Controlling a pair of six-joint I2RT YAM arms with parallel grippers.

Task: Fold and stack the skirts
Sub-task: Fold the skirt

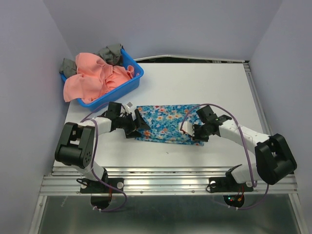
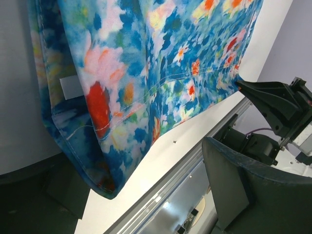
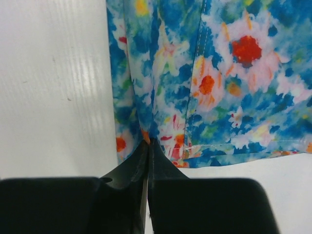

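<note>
Blue skirt (image 1: 165,122) lies flat mid counter (image 1: 219,87), nr front edge. R tool (image 1: 199,132) pinches its front hem. L tool (image 1: 138,124) wide apart at its left end. Pink skirt (image 1: 97,78) in basket (image 1: 134,80), back-left corner.

The overhead view is bright and evenly lit by diffuse light from above, and the shadows on the white counter (image 1: 195,83) are soft and short. The ribbed aluminium rail (image 1: 165,178) at its near edge catches pale glare. In the left wrist view the bright blue flowered cloth skirt (image 2: 161,73) is blurred at upper left and sharper toward the right, and a black finger of the left gripper fills the lower left corner. In the right wrist view the counter shines with streaky glare at left. The print there looks soft, and the black jaws of the right gripper (image 3: 147,144) are out of focus.
</note>
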